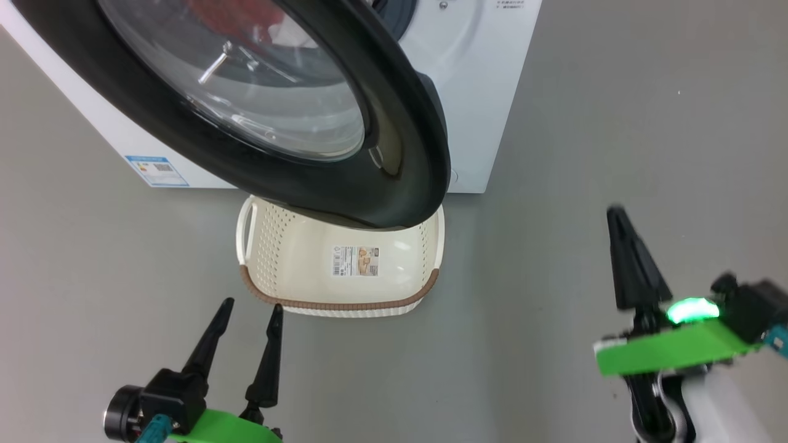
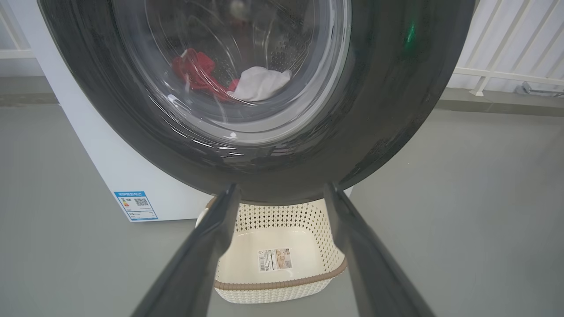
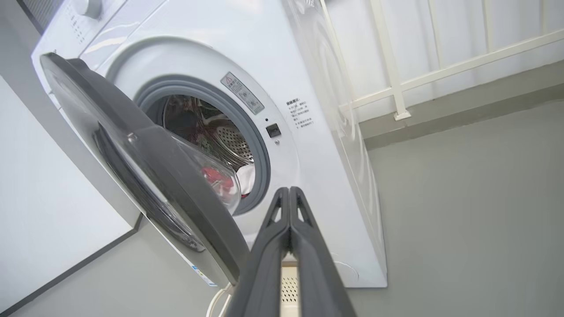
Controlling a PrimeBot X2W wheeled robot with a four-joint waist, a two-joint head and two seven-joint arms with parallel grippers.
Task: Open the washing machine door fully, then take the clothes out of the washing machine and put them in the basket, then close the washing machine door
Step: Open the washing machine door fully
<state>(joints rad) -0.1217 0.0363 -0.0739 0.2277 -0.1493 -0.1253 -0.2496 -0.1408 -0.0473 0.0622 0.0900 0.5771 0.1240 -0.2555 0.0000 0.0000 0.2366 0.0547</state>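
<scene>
The washing machine door (image 1: 406, 123) stands partly open, its black rim hanging over the far end of the basket (image 1: 345, 304). The white washing machine (image 1: 486, 92) is behind it. Red and white clothes (image 2: 198, 72) lie in the drum, seen through the door glass, and also past the door's edge (image 3: 246, 176). The cream basket sits on the floor and holds nothing but its label. My left gripper (image 1: 252, 306) is open, low at the basket's near left corner. My right gripper (image 1: 615, 212) is shut on nothing, off to the right of the door.
Grey floor (image 1: 615, 123) spreads to the right of the machine. A white railing (image 3: 396, 79) runs behind it. A blue label (image 1: 157, 170) marks the machine's lower left corner. A pale wall (image 3: 44, 198) stands beside the machine.
</scene>
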